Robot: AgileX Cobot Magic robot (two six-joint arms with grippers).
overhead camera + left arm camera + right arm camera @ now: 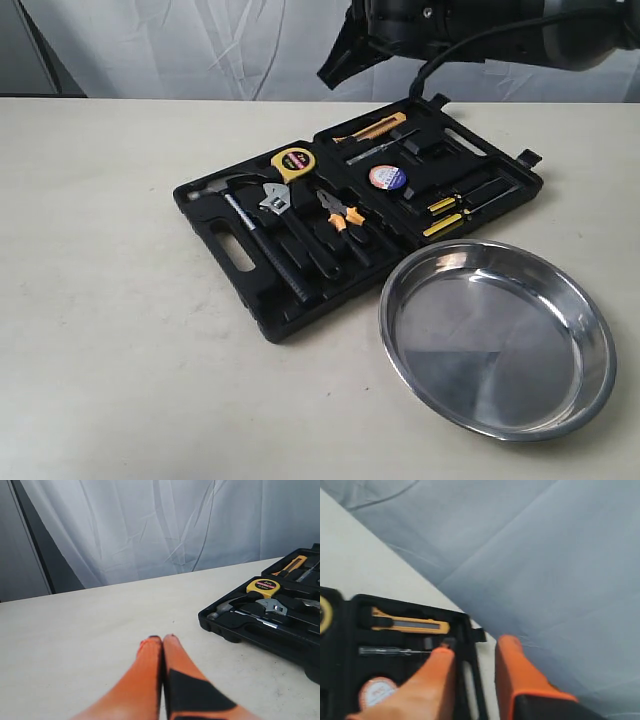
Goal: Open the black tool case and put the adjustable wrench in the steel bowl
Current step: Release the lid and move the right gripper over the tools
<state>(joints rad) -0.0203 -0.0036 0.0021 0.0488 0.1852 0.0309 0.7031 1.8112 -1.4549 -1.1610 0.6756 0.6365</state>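
Observation:
The black tool case (215,235) lies open and flat in the middle of the table, its lid half toward the far right. The adjustable wrench (277,200) rests in its moulded slot between the hammer and the pliers, and the left wrist view shows the wrench (274,606) too. The steel bowl (497,335) stands empty just right of the case's near corner. My left gripper (161,638) is shut on nothing, high over bare table left of the case. My right gripper (476,646) is open above the lid's far edge (465,630), holding nothing.
The case also holds a hammer (255,235), a yellow tape measure (293,162), orange-handled pliers (343,218), a yellow utility knife (375,128), screwdrivers (455,205) and a round tape roll (388,178). The right arm's dark body (480,30) hangs above the case's far side. A white curtain backs the table.

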